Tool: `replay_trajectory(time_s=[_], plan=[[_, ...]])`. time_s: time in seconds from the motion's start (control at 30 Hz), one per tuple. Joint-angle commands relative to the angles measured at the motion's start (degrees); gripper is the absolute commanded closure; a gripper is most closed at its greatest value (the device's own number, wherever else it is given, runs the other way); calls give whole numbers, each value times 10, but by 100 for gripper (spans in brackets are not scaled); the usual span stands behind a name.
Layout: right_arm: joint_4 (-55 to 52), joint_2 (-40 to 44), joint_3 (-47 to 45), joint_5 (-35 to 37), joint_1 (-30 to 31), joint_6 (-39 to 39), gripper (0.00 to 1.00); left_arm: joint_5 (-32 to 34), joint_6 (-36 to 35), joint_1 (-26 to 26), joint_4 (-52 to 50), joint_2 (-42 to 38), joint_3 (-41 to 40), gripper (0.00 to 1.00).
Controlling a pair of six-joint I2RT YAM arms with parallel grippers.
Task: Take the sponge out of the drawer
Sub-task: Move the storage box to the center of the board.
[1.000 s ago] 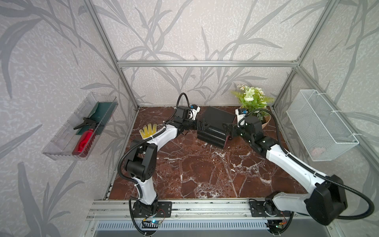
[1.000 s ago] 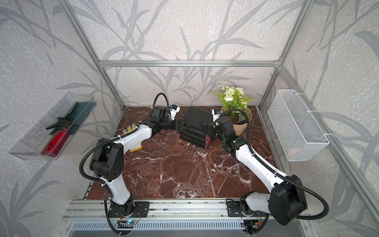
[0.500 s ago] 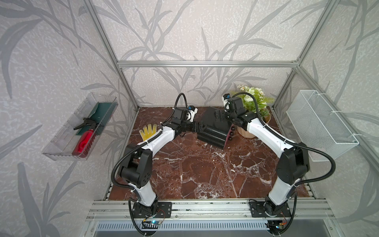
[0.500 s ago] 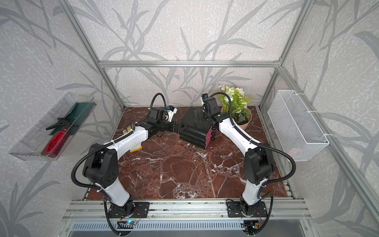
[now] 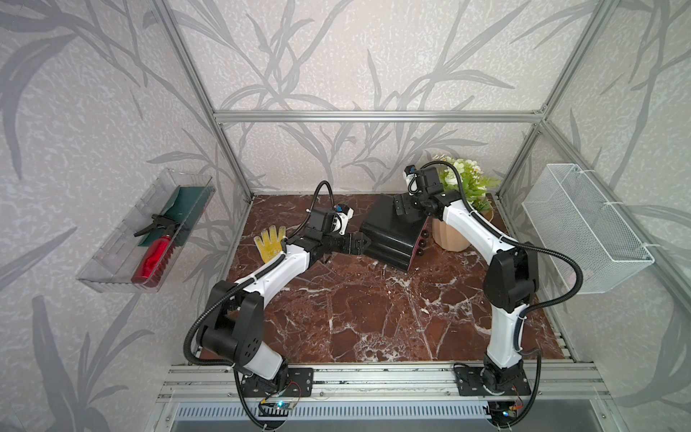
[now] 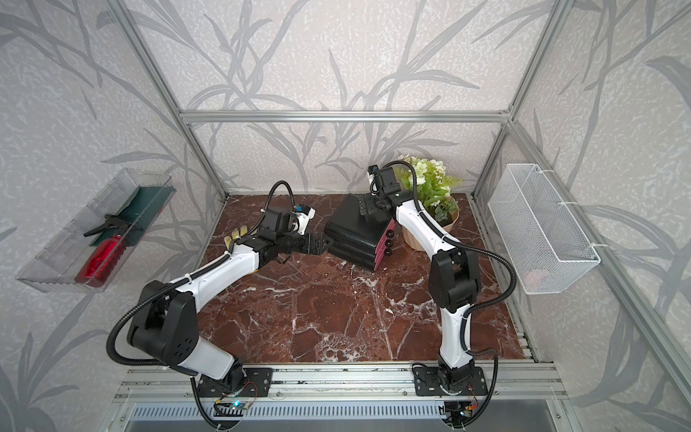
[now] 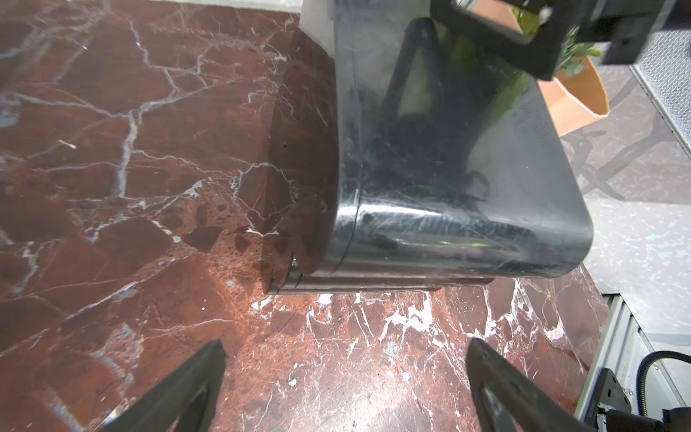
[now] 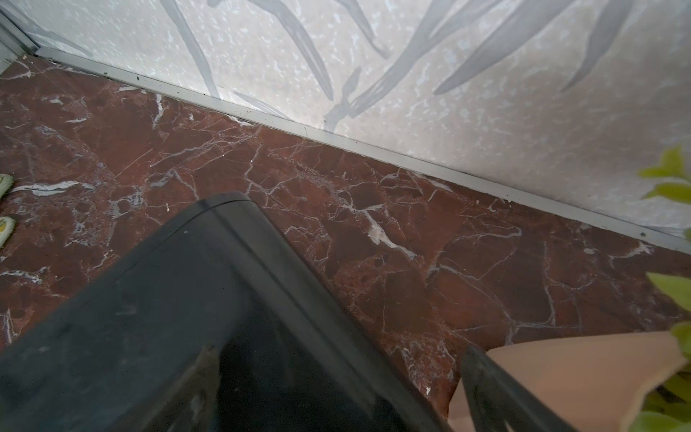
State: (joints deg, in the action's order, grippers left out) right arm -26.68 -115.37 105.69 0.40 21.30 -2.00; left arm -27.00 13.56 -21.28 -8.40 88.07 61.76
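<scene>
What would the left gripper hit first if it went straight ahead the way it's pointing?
Probably the drawer unit: the left gripper points at its side, with only bare table between.

Right arm swung from drawer unit front to above its top, elbow raised; left arm shifted slightly.

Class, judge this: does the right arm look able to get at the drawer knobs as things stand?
Probably yes, but tightly. The right gripper hovers open over the drawer unit, close to the knobs; the flower pot stands right beside them, crowding the approach.
</scene>
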Motion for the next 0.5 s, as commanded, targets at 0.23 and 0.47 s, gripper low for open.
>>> replay_trajectory(time_s=[0.23, 0.47], plan=[[-61, -1, -44, -245, -8, 81, 1, 7, -5, -1, 4, -55, -18, 1], [-31, 22, -111, -288, 6, 49, 1, 24, -3, -1, 2, -101, -43, 1]])
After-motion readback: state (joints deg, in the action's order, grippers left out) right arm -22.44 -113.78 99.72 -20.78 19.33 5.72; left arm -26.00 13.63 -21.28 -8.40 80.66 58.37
